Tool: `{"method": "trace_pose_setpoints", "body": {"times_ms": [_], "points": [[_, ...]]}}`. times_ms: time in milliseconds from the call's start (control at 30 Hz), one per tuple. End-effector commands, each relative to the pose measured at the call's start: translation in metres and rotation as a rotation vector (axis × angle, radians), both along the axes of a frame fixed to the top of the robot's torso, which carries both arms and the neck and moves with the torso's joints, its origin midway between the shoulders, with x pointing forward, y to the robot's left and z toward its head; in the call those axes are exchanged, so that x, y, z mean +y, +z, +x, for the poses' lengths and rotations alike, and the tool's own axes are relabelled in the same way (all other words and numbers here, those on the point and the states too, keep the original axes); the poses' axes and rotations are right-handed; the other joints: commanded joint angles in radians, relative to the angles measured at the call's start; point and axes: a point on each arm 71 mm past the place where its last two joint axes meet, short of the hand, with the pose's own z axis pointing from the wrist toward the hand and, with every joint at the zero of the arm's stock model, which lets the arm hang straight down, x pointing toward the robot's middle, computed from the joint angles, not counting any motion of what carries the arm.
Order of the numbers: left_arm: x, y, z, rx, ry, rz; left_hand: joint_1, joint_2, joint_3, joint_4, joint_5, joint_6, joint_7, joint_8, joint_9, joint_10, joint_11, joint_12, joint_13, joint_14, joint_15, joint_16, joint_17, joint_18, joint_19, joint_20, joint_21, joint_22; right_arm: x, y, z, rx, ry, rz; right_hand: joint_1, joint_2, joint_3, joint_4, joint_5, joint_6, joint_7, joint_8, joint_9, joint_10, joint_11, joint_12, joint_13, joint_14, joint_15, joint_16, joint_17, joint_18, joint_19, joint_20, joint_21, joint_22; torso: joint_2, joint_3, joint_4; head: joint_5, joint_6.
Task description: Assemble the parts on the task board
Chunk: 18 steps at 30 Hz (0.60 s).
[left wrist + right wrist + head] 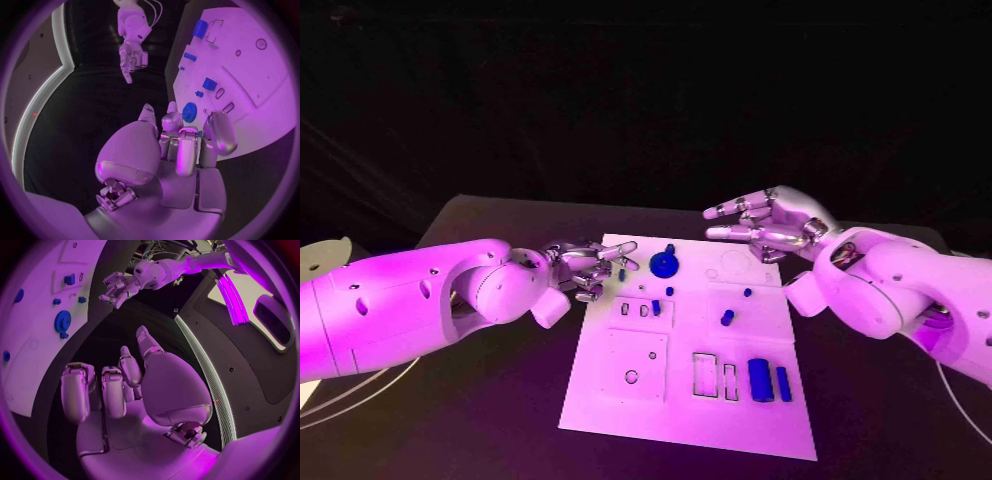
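Observation:
The white task board (687, 400) lies in the middle of the table. A round blue gear (665, 264) sits near its far edge, with small blue pegs (727, 317) further in and two blue blocks (760, 378) at its near right. My left hand (589, 266) hovers at the board's far left corner with loosely curled fingers (186, 150), just beside the gear (190, 112). A small blue piece (620, 272) shows by its fingertips; I cannot tell if they touch it. My right hand (769, 225) hangs over the far right corner, fingers apart and holding nothing.
Empty slots and round holes (632, 376) mark the board's near half. The black table (488, 420) surrounds the board. A pale round object (320, 255) lies at the table's far left edge.

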Motion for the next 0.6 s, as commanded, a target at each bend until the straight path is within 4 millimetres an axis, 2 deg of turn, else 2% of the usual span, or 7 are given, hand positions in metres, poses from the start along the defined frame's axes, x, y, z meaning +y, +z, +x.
{"method": "trace_pose_setpoints", "body": {"times_ms": [33, 100, 167, 333, 400, 500, 600], "points": [[-0.001, -0.003, -0.003, 0.053, -0.12, 0.322, -0.024, -0.018, -0.031, 0.043, -0.023, -0.009, -0.009, 0.07, 0.032, -0.011, -0.009, -0.017, -0.029, 0.092, -0.014, -0.006, 0.231, 0.019, -0.005, -0.007, -0.017, -0.021, -0.02, 0.002, 0.003, 0.066, -0.062, 0.107, -0.001, 0.011, -0.007, 0.0, 0.003, 0.006, 0.003, 0.0, -0.002, 0.0, 0.008, -0.005, 0.001, 0.095, 0.008, -0.006, 0.234, 0.017, 0.002, 0.007, -0.007, 0.033, -0.02, 0.003, -0.0046, 0.006, -0.003], [-0.002, 0.001, 0.0, 0.056, -0.124, 0.396, -0.024, -0.025, -0.042, 0.062, -0.03, -0.001, -0.02, 0.12, 0.056, 0.005, -0.02, -0.002, -0.02, 0.099, -0.022, 0.004, 0.247, 0.015, 0.011, -0.014, -0.007, 0.0, -0.035, 0.004, 0.004, 0.065, -0.097, 0.103, 0.0, 0.012, -0.009, 0.0, 0.003, 0.006, 0.005, 0.0, -0.002, 0.001, 0.009, -0.005, 0.0, 0.095, 0.009, -0.007, 0.233, 0.017, 0.003, 0.008, -0.007, 0.033, -0.023, 0.0049, -0.0071, 0.009, -0.005], [-0.004, 0.005, 0.003, 0.055, -0.132, 0.461, -0.018, -0.033, -0.053, 0.085, -0.03, -0.009, -0.039, 0.193, 0.099, 0.038, -0.032, 0.029, 0.004, 0.105, -0.038, 0.014, 0.263, 0.008, 0.039, -0.03, 0.014, 0.039, -0.046, 0.004, 0.004, 0.062, -0.125, 0.097, 0.001, 0.013, -0.011, 0.001, 0.004, 0.008, 0.006, 0.0, -0.002, 0.001, 0.01, -0.005, -0.001, 0.095, 0.01, -0.008, 0.232, 0.017, 0.003, 0.009, -0.007, 0.033, -0.027, 0.007, -0.0081, 0.011, -0.005], [-0.015, 0.013, 0.01, 0.019, -0.175, 0.64, -0.023, -0.029, -0.065, 0.089, -0.032, -0.02, -0.062, 0.318, 0.178, 0.117, -0.057, 0.116, 0.096, 0.105, -0.056, 0.014, 0.263, -0.014, 0.094, -0.048, 0.069, 0.14, -0.07, 0.004, 0.003, 0.05, -0.186, 0.087, 0.008, 0.017, -0.017, 0.001, 0.01, 0.016, 0.007, 0.002, -0.002, -0.004, 0.011, -0.016, -0.013, 0.091, 0.011, -0.018, 0.219, 0.02, -0.001, 0.012, -0.014, 0.022, -0.034, 0.0115, -0.0135, 0.015, -0.005], [-0.023, 0.015, 0.015, 0.0, -0.197, 0.703, -0.023, -0.025, -0.066, 0.089, -0.032, -0.039, -0.067, 0.361, 0.21, 0.133, -0.064, 0.133, 0.115, 0.105, -0.062, 0.014, 0.263, -0.019, 0.105, -0.053, 0.081, 0.162, -0.076, 0.004, 0.002, 0.042, -0.208, 0.087, 0.021, 0.022, -0.022, -0.003, 0.034, 0.026, 0.005, 0.005, -0.002, -0.032, 0.01, -0.06, -0.051, 0.081, 0.01, -0.047, 0.184, 0.029, -0.022, 0.012, -0.039, -0.018, -0.036, 0.0126, -0.0146, 0.016, -0.006], [-0.034, 0.016, 0.02, -0.015, -0.221, 0.766, -0.014, -0.018, -0.061, 0.086, -0.028, -0.053, -0.069, 0.376, 0.223, 0.138, -0.064, 0.14, 0.123, 0.105, -0.062, 0.014, 0.263, -0.022, 0.113, -0.055, 0.09, 0.18, -0.081, 0.003, 0.002, 0.034, -0.234, 0.088, 0.041, 0.033, -0.025, -0.01, 0.078, 0.032, 0.005, 0.005, -0.004, -0.1, 0.008, -0.168, -0.141, 0.055, 0.008, -0.114, 0.108, 0.049, -0.071, 0.01, -0.103, -0.111, -0.037, 0.0149, -0.0169, 0.017, -0.008], [-0.045, 0.015, 0.027, -0.022, -0.24, 0.806, -0.012, -0.012, -0.057, 0.087, -0.029, -0.062, -0.069, 0.383, 0.231, 0.15, -0.064, 0.156, 0.143, 0.105, -0.063, 0.014, 0.263, -0.033, 0.137, -0.056, 0.117, 0.231, -0.083, 0.002, 0.002, 0.03, -0.251, 0.088, 0.059, 0.046, -0.023, -0.019, 0.085, 0.029, 0.005, 0.007, -0.006, -0.24, 0.009, -0.405, -0.342, 0.002, 0.008, -0.245, -0.022, 0.084, -0.166, 0.009, -0.242, -0.293, -0.038, 0.0163, -0.0161, 0.014, -0.008]]}}
